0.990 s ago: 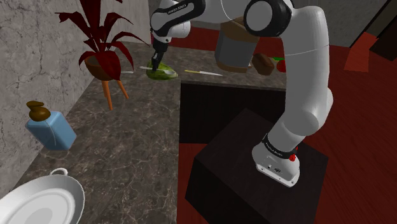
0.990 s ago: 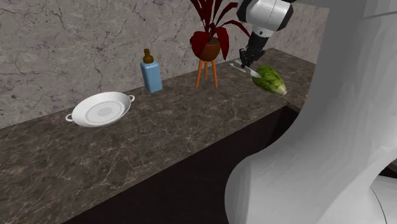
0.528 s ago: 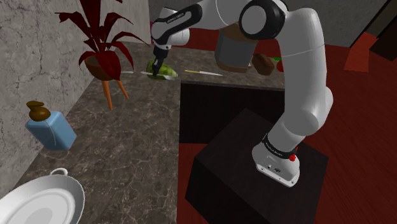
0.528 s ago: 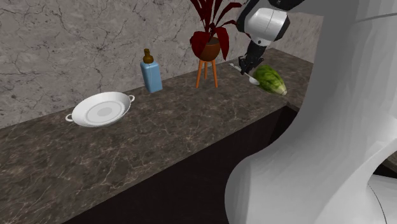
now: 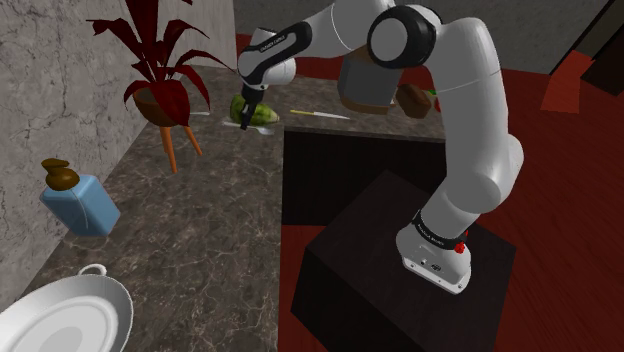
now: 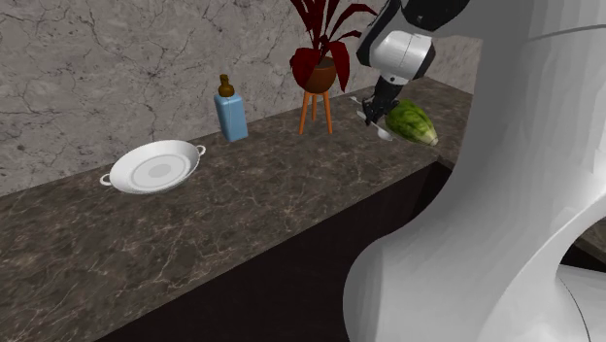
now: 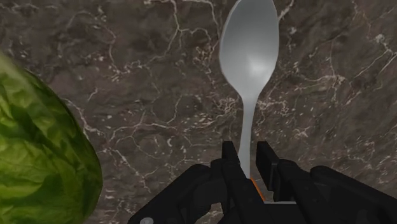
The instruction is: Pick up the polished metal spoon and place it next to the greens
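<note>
The gripper (image 7: 249, 160) is nearly closed, its fingers pinching the spoon (image 7: 249, 54) by the handle. The spoon hangs just beside the greens (image 7: 38, 159), not touching them, over the counter (image 7: 146, 83).

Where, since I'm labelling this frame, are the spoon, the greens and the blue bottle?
spoon (image 7: 249, 48): wrist view, middle of its bowl.
greens (image 7: 38, 159): wrist view, its leafy surface.
blue bottle (image 5: 80, 205): shoulder view, its blue body.
</note>
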You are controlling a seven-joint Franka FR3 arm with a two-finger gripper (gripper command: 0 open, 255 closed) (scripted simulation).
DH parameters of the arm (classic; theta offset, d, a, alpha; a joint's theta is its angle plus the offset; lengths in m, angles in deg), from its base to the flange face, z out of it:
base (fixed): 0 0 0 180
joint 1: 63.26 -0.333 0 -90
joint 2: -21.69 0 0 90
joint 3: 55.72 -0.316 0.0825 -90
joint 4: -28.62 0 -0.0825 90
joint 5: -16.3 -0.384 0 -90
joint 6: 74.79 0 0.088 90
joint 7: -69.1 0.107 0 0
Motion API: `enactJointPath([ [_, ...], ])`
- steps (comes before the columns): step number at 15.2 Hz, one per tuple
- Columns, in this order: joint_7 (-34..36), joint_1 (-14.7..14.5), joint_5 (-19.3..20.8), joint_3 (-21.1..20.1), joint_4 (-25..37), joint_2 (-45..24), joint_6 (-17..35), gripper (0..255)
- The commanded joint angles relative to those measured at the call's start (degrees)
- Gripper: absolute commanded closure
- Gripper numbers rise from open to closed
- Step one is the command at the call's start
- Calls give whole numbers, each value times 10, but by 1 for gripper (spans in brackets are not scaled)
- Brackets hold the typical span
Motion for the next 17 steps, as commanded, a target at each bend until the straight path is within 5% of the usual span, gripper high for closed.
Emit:
enactJointPath([
  [1,-3,0,-1,-1,-1,-10,11,255],
  [17,-21,0,-5,-4,22,-100,77,255],
])
